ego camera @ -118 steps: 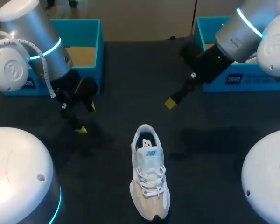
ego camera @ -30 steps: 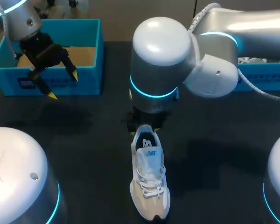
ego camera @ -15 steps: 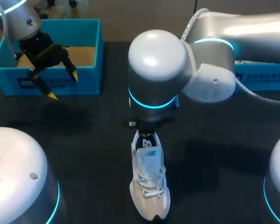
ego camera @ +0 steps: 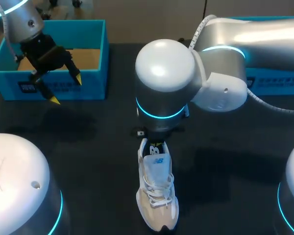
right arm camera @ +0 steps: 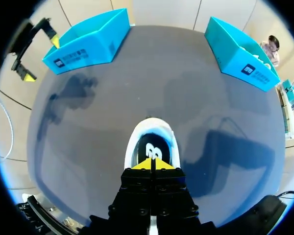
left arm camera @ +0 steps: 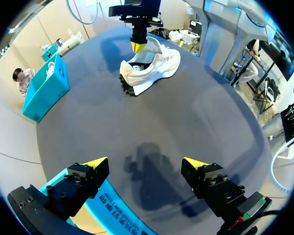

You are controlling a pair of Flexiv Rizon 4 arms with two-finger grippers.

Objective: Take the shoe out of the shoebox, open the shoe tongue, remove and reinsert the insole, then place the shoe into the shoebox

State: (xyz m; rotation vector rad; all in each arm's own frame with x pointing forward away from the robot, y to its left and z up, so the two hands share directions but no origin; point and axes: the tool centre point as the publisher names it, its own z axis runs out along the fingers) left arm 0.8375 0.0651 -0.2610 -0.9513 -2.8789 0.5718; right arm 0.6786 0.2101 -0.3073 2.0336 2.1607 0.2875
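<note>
From the head view, the shoe (ego camera: 157,191) stands upright on the dark table (ego camera: 225,196), outside any box, with its toe toward the robot. The right arm (ego camera: 161,93) reaches over the heel end of the shoe, and its wrist hides what is under it. The left gripper (ego camera: 66,89) hangs well apart from the shoe, released, just in front of the blue shoebox (ego camera: 106,58).

From the left wrist view, the two yellow tips are spread wide with nothing between them. Far ahead, a yellow tip of the other arm stands at the mouth of the shoe.

From the right wrist view, the right gripper (right arm camera: 152,165) is clenched. Its tips are pressed together and I see nothing between them. They sit at the mouth of the shoe, over the dark insole (right arm camera: 152,147).

I think the risks are these:
- Nothing holds the shoe, so a push from the closed tips on the collar or the insole may slide it or tip it on its side.
- Closed tips cannot pinch the insole, and if they spread inside the mouth they may catch the laces.
- The wrist covers the shoe's heel from above, so a slip there would be hard to notice.
</note>
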